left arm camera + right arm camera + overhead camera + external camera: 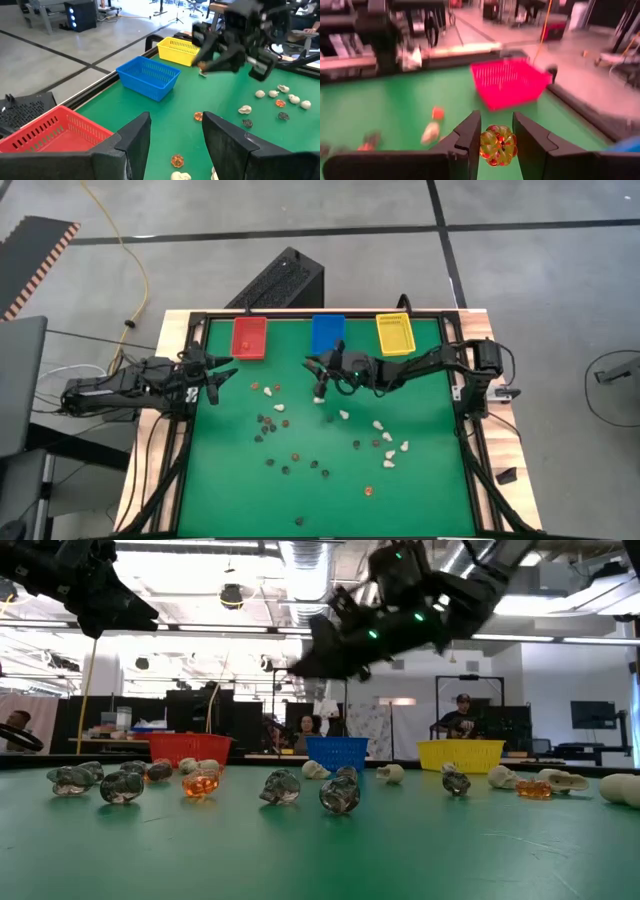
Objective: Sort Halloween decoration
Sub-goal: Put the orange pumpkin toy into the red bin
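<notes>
The decorations are tiny cream, black and orange trinkets scattered over the green mat's middle (320, 442), lying loose in a row in the low view (281, 786). My right gripper (320, 383) hangs over the mat in front of the blue bin, raised well above the table (330, 655), and is shut on one orange trinket (498, 145). My left gripper (216, 383) is open near the red bin, held above the mat, with nothing between its fingers (172, 142). My right gripper pinches a round, translucent orange-yellow trinket (498, 146) between its two fingers, one finger (470, 137) on each side of it. The trinket is lifted clear of the mat, with the gripper slanting down from the table's right side.
Three bins stand in a row along the mat's far edge: red (249, 337), blue (327, 333), yellow (394, 334). A black frame (190, 440) rims the mat. People and furniture show in the room beyond the far edge (460, 715).
</notes>
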Action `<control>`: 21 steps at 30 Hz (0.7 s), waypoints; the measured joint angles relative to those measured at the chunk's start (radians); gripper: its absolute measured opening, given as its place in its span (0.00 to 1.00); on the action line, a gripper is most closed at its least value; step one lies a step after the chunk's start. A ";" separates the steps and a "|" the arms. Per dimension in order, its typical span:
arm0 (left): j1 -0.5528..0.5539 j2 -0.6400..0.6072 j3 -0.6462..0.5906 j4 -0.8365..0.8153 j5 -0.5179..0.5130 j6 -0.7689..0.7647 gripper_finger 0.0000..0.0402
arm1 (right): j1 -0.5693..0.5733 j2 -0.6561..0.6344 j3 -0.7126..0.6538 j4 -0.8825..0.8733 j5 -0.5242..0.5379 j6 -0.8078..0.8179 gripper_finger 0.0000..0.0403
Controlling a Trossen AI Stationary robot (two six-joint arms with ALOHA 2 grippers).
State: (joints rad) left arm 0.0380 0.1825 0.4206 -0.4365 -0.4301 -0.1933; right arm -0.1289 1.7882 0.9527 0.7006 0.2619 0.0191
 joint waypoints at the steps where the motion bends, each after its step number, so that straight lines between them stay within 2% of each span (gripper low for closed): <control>1: 0.000 0.000 0.000 0.000 0.000 0.000 0.42 | -0.007 0.000 0.020 -0.005 -0.002 -0.011 0.31; 7: 0.000 0.000 0.000 0.000 0.000 -0.001 0.42 | -0.047 0.000 0.105 -0.045 -0.032 -0.031 0.31; 15: 0.000 0.000 0.000 0.000 0.000 0.002 0.42 | -0.094 0.000 0.123 -0.031 -0.057 0.000 0.31; 21: 0.000 0.000 0.000 0.001 0.000 0.005 0.42 | -0.124 0.101 0.183 0.071 -0.087 0.036 0.31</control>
State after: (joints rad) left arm 0.0383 0.1825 0.4206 -0.4355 -0.4301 -0.1883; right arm -0.2528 1.8892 1.1362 0.7721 0.1746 0.0549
